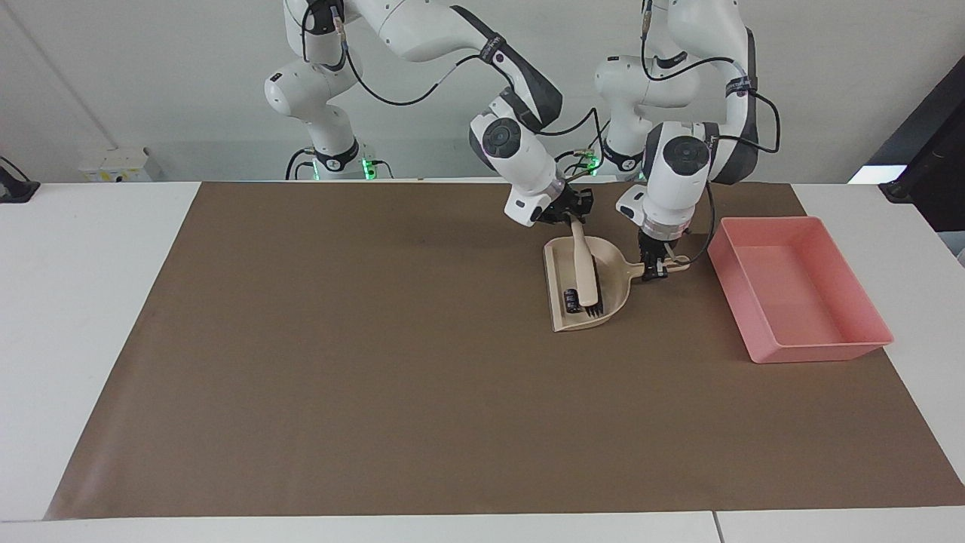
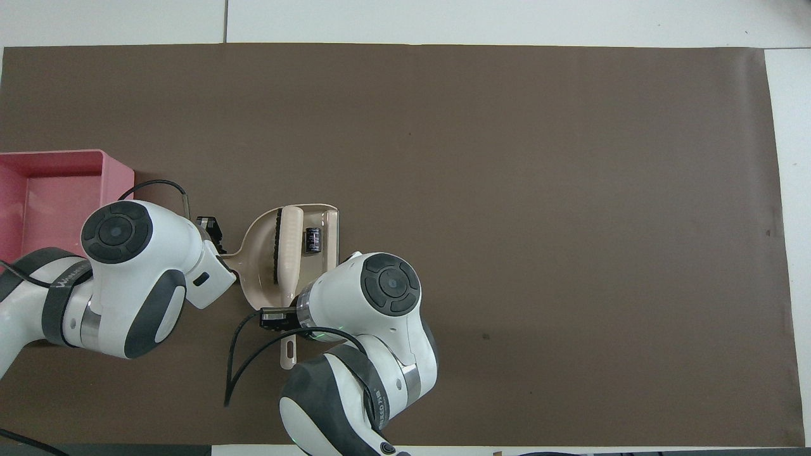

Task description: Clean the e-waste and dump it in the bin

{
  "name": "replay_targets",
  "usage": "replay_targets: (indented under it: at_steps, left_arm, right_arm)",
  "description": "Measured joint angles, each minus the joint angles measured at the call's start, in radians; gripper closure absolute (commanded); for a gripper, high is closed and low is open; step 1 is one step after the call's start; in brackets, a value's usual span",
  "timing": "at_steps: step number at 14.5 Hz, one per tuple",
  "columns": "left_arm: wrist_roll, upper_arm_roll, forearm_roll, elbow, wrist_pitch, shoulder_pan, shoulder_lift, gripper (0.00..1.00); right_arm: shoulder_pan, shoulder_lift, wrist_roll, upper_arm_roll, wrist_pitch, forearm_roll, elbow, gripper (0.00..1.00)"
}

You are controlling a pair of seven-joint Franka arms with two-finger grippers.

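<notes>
Seen from the facing view: left gripper (image 1: 653,276) clamped on the handle of a beige dustpan (image 1: 612,276), which sits on the brown mat (image 1: 377,377) just beside that gripper, toward the right arm's end of the table. Right gripper (image 1: 574,216) clamped on the handle of a beige brush (image 1: 582,264), over the dustpan's edge nearest the robots, with the brush slanting down from it into the pan and its dark bristles (image 1: 595,309) resting on the pan floor. Small black block (image 1: 572,299) of e-waste lying inside the dustpan, touching or just beside the brush on the side toward the pan's straight lip, away from the left gripper. White piece not made out here. Pink bin (image 1: 867,332) standing on the mat near the left gripper, toward the left arm's end of the table, apart from the dustpan's handle. Seen from the overhead view: left gripper (image 2: 213,229) at the dustpan (image 2: 253,253) handle, between pan and bin (image 2: 117,174), with much of the bin showing. Right gripper (image 2: 279,318) over the brush (image 2: 290,253) handle at the pan's near rim. Black block (image 2: 312,240) inside the pan between brush and lip. Mat (image 2: 538,221) spreading well away from both grippers.
</notes>
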Motion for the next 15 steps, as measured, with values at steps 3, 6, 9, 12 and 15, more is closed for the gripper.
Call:
replay_targets:
  at_steps: [3, 6, 9, 12, 15]
  left_arm:
    - [0.013, -0.001, -0.044, 0.000, 0.012, 0.000, 0.001, 1.00]
    - [0.104, 0.000, -0.153, 0.000, 0.026, 0.003, 0.003, 1.00]
    - [0.224, 0.005, -0.278, 0.000, 0.032, 0.040, 0.006, 1.00]
    - [0.284, 0.008, -0.341, 0.014, 0.027, 0.090, 0.008, 1.00]
    - [0.313, 0.009, -0.373, 0.106, -0.075, 0.150, 0.031, 1.00]
  right_arm:
    - [-0.002, -0.055, 0.111, -0.002, -0.068, -0.144, 0.002, 1.00]
    - [-0.025, -0.135, 0.191, -0.004, -0.182, -0.202, 0.002, 1.00]
    - [-0.091, -0.215, 0.219, -0.007, -0.299, -0.285, 0.002, 1.00]
    - [-0.238, -0.279, 0.218, -0.011, -0.431, -0.423, 0.001, 1.00]
    - [-0.405, -0.308, 0.123, -0.015, -0.534, -0.530, 0.000, 1.00]
